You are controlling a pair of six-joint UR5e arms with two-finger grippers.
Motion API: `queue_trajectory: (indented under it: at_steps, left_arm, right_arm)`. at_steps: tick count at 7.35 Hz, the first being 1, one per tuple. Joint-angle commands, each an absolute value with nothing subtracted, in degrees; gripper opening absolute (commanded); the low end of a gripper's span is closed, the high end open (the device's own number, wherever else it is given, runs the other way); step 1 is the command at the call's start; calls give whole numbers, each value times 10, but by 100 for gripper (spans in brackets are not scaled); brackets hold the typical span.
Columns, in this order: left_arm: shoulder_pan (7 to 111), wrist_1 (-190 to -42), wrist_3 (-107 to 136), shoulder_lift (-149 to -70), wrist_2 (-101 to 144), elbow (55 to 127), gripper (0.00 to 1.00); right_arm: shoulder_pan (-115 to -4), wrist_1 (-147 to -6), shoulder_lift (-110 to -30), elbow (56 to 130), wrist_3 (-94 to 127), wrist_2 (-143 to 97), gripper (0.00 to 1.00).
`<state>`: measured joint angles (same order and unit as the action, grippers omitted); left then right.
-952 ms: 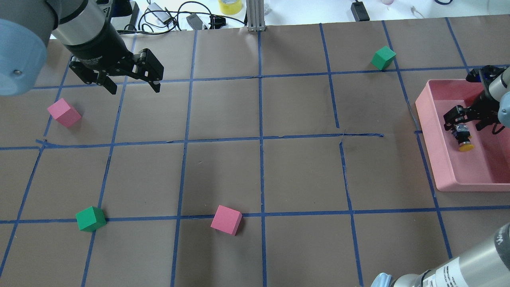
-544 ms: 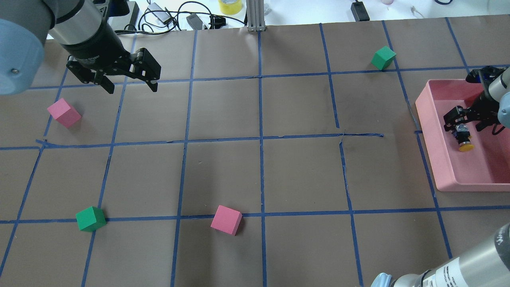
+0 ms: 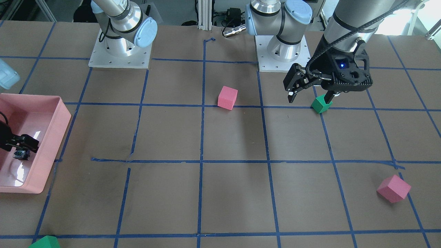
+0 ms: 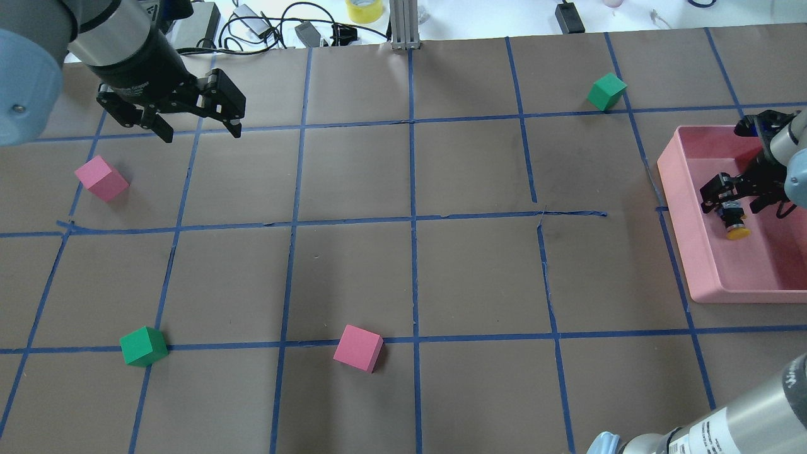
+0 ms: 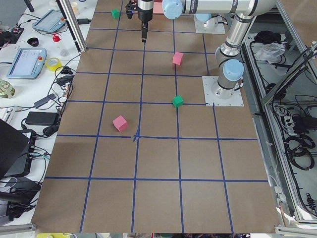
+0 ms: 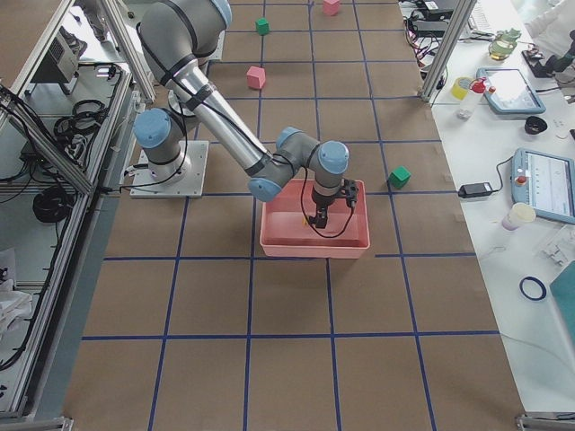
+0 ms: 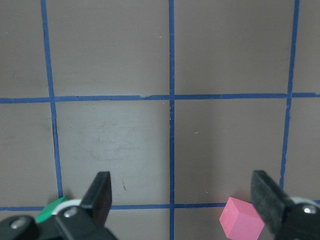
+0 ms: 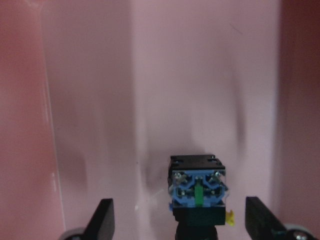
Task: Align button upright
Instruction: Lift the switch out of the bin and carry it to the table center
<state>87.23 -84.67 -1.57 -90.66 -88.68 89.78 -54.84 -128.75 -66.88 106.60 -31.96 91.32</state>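
The button [image 4: 733, 222] is inside the pink tray [image 4: 681, 233] at the right. Its silvery base points toward my right gripper and its yellow cap points away from it. My right gripper [image 4: 735, 198] is open just above the button, a finger on each side and not touching it. The right wrist view shows the button's base [image 8: 198, 189] between the spread fingers [image 8: 104, 220]. The front view shows it low in the tray [image 3: 21, 155]. My left gripper [image 4: 200, 131] is open and empty over the far left of the table, also seen in the left wrist view [image 7: 182, 200].
Foam cubes lie on the brown gridded table: pink [image 4: 101, 178] at left, green [image 4: 144, 345] at near left, pink [image 4: 358, 348] at near centre, green [image 4: 606, 91] at far right. Cables and tape rolls sit beyond the far edge.
My left gripper has moved a little further back and to the left, still open. My right gripper has barely shifted over the button, which has not moved.
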Motion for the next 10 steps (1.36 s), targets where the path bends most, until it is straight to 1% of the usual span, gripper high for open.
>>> queue_trajectory:
  at_steps: [1,2,3,5,6,7,8,10]
  left_arm:
    - [871,-846,-16,-907,-888,899,100]
    - [871,-846,-15,-907,-888,898,100]
    - [872,-846,-14,-905,-888,897,100]
    - [872,-846,-15,-901,-889,896,100]
    - [872,-846,-15,-899,-889,897,100]
    - [872,-847,-15,-899,-889,896,100]
    - [872,-846,-15,-899,-889,896,100]
    - [872,-846,-15,-899,-889,896,100]
  right_arm:
    - [-548,-1288,-670,1063,-321,915,52]
    - [-548,-1287,-671,1063,-331,915,25]
    - [-548,-1281,-674,1061,-333,915,0]
    - [-548,-1280,-689,1056,-344,925,0]
    - [-548,-1271,-713,1046,-346,920,0]
    - [-554,-1219,-738,1022,-348,915,0]
    - [-565,-1149,-751,978,-348,910,0]
    - [-633,-1065,-762,872,-345,911,0]
